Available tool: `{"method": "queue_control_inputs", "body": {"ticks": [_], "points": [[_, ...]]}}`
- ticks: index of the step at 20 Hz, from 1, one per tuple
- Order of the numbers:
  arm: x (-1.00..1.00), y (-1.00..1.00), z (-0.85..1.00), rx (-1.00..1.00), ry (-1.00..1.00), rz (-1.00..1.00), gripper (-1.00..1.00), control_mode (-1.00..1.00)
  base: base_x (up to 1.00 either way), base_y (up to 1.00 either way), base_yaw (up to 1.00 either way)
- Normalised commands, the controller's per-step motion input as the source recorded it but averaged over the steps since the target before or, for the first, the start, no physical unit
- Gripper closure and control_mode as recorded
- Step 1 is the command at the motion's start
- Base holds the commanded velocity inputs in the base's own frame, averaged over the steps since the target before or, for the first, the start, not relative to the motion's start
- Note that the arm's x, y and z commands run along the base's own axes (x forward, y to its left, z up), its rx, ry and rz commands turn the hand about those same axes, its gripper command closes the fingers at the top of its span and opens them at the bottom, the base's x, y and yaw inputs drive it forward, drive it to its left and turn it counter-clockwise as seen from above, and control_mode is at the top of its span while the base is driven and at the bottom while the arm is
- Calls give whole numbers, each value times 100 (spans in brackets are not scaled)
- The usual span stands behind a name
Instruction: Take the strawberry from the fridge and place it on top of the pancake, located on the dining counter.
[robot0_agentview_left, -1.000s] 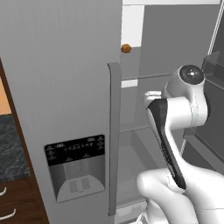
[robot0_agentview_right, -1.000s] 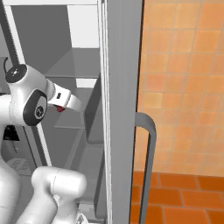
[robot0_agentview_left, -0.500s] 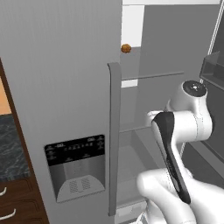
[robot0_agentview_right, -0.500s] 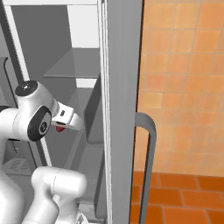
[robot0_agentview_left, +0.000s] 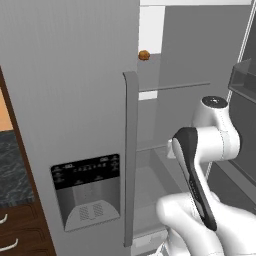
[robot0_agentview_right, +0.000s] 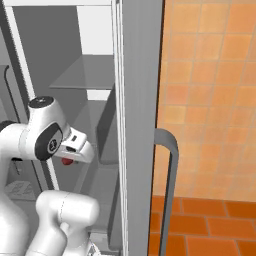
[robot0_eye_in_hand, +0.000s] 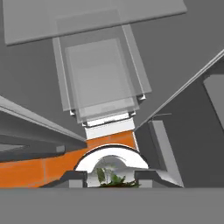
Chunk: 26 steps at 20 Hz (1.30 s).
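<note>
The fridge (robot0_agentview_right: 100, 80) stood open, its grey shelves and white back wall showing to the left of the grey steel door edge (robot0_agentview_right: 140, 125), which ran from top to bottom through the middle. A long curved grey handle (robot0_agentview_right: 170, 185) hung on that door's right side. Right of the door lay an orange tiled wall (robot0_agentview_right: 210, 95), with darker orange floor tiles (robot0_agentview_right: 205, 225) below it. Left of the door, level with a lower shelf, the gripper (robot0_agentview_right: 70, 159) was closed on the strawberry (robot0_agentview_right: 67, 161), a small red spot just under the white hand. The white arm rose from the lower left corner.
</note>
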Motion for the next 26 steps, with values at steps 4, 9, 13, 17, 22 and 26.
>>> {"method": "queue_control_inputs", "body": {"ticks": [4,9,13,17,22,26], "points": [[-82,0,-53,0,-11,0,100,-100,0,0,0],[-30,-3,-32,0,-4,0,100,-100,0,0,0],[0,0,-47,0,-3,0,100,-100,0,0,0],[1,0,-44,0,-11,0,100,-100,0,0,0],[0,0,0,0,-1,0,100,-100,0,0,0],[-3,0,0,0,0,0,100,-100,0,0,0]]}}
